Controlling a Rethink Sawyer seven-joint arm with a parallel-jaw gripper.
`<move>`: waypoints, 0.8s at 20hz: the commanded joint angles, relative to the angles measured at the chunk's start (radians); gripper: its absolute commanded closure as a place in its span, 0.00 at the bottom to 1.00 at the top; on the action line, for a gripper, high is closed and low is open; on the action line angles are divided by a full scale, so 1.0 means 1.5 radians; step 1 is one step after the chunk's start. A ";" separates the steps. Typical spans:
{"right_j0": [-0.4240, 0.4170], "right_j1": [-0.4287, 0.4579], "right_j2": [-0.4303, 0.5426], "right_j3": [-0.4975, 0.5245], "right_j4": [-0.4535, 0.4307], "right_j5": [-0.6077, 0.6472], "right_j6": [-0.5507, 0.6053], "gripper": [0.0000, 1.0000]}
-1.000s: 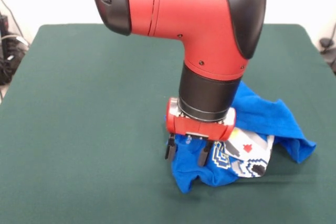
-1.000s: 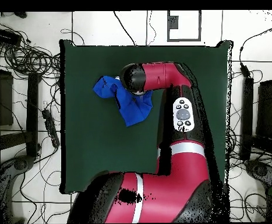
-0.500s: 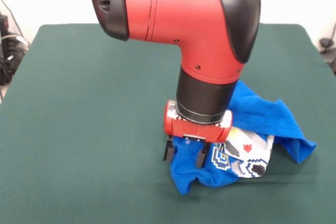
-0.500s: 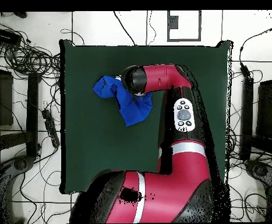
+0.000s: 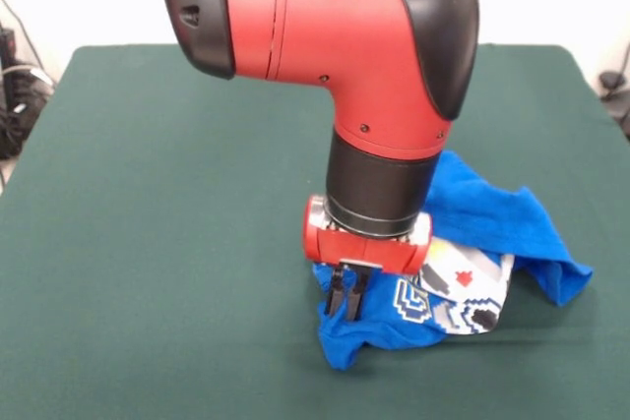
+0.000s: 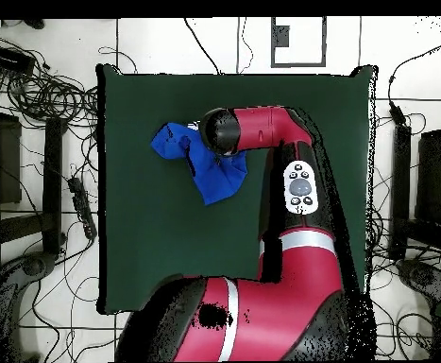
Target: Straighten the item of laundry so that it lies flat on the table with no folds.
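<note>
Now pinching the item of laundry (image 5: 448,243) with the gripper (image 5: 346,299), black fingers (image 5: 338,294) drawn close together on a fold of blue cloth near the shirt's edge closest to the camera in the front view. Pressing down onto the fabric from directly above, red wrist housing sitting just over the cloth. Lying crumpled on the table (image 5: 167,223), shirt bunched into a loose heap, with one blue flap trailing off to the right in the front view and a patch of white-grey pixel print with a small red mark showing just beside the gripper. Resting wholly on the dark green surface, well apart from every edge. Seen from overhead, spreading as a blue shape (image 6: 191,156) across the table (image 6: 148,246), part of it hidden beneath the arm's end. Covering the gripper itself in the overhead view, arm reaching in from the picture's bottom and bending across toward the shirt.
</note>
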 commanded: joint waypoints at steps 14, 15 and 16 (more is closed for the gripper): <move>0.044 -0.043 -0.016 0.113 0.030 0.028 0.096 1.00; 0.045 -0.055 -0.018 0.115 0.035 0.040 0.096 1.00; 0.055 -0.073 -0.029 0.110 0.038 0.070 0.098 1.00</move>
